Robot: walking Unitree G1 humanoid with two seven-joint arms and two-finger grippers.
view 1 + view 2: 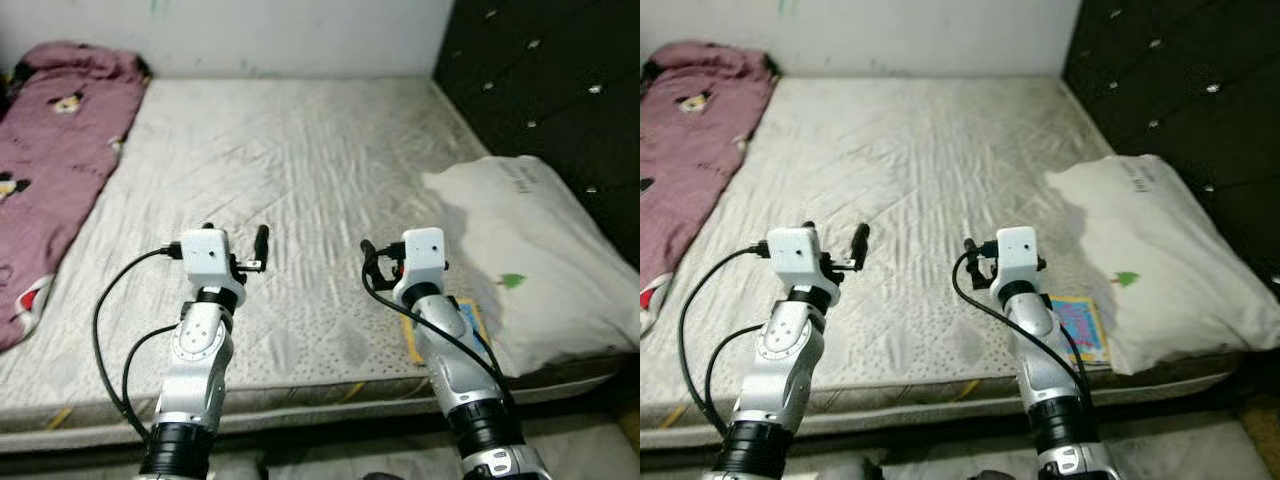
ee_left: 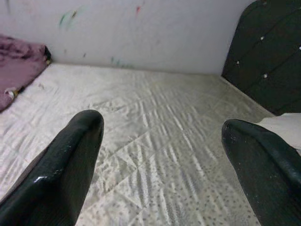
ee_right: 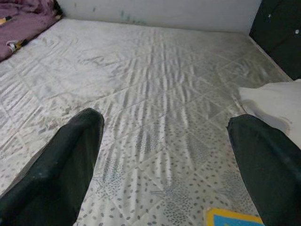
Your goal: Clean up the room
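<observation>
**Operator:** What am I dealing with, biggest thing first?

**Spotter:** You face a bare quilted mattress [image 1: 300, 180], with a dark tufted headboard [image 1: 560, 90] on your right. The largest loose thing is the purple blanket [image 1: 50, 170], bunched along the mattress's left edge, well away from both arms. It looks soft and floppy, light enough but bulky; I'd say pinch a thick fold near its closest edge, since a single layer will likely slide out of the fingers.

**Operator:** And on the right?

**Spotter:** A white pillow [image 1: 540, 260] lies by the headboard at the mattress's near right corner. It's soft and squashy, so take it by a corner or seam, not the plump middle.

**Operator:** Anything smaller?

**Spotter:** A thin colourful book [image 1: 1083, 330] lies flat just beside your right forearm, one edge tucked against the pillow. It's stiff, flat and probably slick; you'd want to catch its free near edge, and I'd judge that the trickiest grab.

**Operator:** My grippers?

**Spotter:** Your left gripper [image 2: 162, 155] and right gripper [image 3: 164, 155] both hover over the mattress, fingers spread wide, holding nothing.
</observation>
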